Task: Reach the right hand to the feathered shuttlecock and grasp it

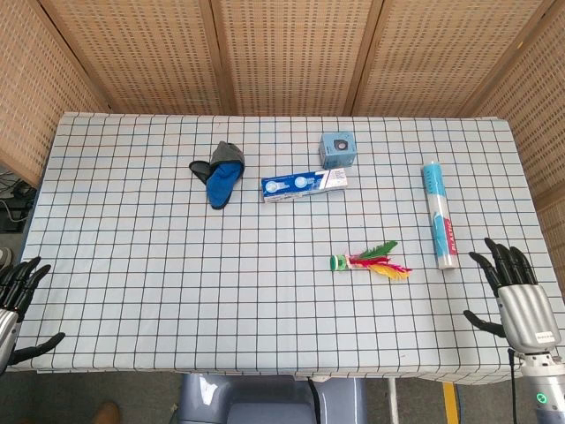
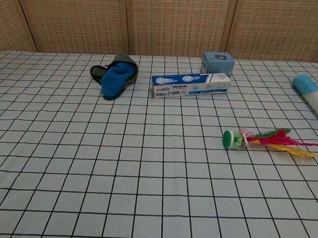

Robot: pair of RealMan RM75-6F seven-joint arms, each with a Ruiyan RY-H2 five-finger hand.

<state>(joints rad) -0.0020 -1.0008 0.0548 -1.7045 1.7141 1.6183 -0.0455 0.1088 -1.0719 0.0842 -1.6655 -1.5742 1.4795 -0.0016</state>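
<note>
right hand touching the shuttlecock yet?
No, in the head view the right hand is open near the table's right edge, well apart from the shuttlecock.

Right hand (image 1: 510, 296): black, slender segmented fingers (image 1: 496, 262) are seen on a silver-grey ribbed metal palm. Below it a pale grey cylindrical wrist housing (image 1: 549, 395) is noted, marked with a small green light, and a thin black cable is seen beside it. Left hand (image 1: 16, 305): the same black fingers and a grey palm are seen, cut off by the frame edge. Neither hand is shown in the chest view.
</note>
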